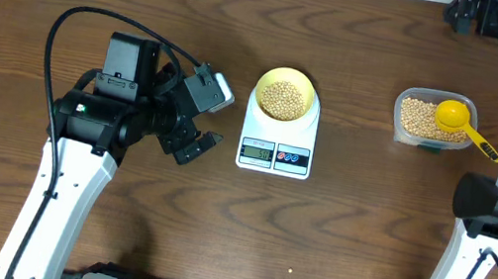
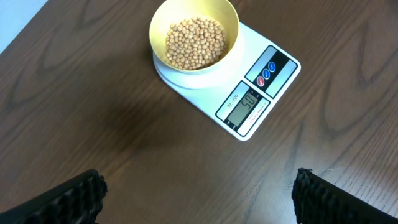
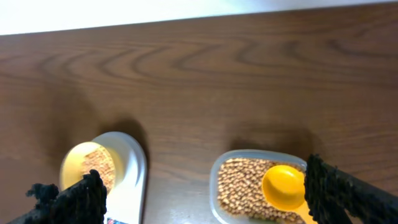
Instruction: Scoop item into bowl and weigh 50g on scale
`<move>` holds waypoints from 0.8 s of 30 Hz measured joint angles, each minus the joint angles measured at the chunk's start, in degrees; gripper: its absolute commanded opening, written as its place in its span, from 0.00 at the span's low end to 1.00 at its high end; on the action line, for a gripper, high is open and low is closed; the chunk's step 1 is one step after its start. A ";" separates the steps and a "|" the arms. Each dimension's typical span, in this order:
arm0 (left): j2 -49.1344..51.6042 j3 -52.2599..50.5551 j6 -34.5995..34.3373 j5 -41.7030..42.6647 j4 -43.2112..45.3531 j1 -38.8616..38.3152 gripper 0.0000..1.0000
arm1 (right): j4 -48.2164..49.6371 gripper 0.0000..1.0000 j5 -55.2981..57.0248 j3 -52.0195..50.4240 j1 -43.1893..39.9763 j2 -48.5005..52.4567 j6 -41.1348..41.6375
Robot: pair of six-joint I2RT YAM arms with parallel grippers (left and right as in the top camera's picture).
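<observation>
The white scale point(image 1: 253, 128) stands mid-table with the pale-yellow bowl point(image 1: 260, 89) on its platform. Tan beans point(image 1: 283, 99) fill the bowl's bottom. In the left wrist view the bowl point(image 2: 234, 30), its beans point(image 2: 196, 42) and the scale point(image 2: 205, 93) lie ahead, and the display seems to read 50. My left gripper point(image 1: 216, 116) hovers open just left of the scale, with nothing between its fingers point(image 2: 87, 193). My right gripper point(image 1: 464, 11) is raised at the far right edge, open and empty, well to the right of the bowl point(image 3: 69, 167) and the scale point(image 3: 134, 171).
A clear plastic tub point(image 1: 399, 115) of beans sits right of the scale. A bright yellow scoop point(image 1: 453, 115) rests in it, handle pointing out to the right. The right wrist view shows the tub point(image 3: 214, 183) and the scoop point(image 3: 283, 186) beside one fingertip.
</observation>
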 measured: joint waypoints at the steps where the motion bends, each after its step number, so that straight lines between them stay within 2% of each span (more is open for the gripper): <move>1: 0.00 0.00 0.00 0.00 0.00 0.00 0.97 | -1.79 0.99 -0.96 2.82 0.00 0.00 -0.02; 6: 0.00 0.00 0.00 0.00 -0.02 0.00 0.98 | -4.11 0.99 -2.91 10.62 0.00 -0.17 0.26; 12: 0.00 0.00 0.00 0.00 -0.02 0.00 0.98 | -3.72 0.99 -3.93 10.97 0.00 -0.72 -0.04; 16: 0.00 0.00 0.00 0.00 0.00 0.00 0.98 | -4.15 0.99 -6.47 10.97 -0.02 -1.81 -4.48; 24: 0.00 0.00 0.00 0.00 0.00 0.00 0.98 | -4.15 0.99 -0.63 11.23 -0.59 -15.04 -7.23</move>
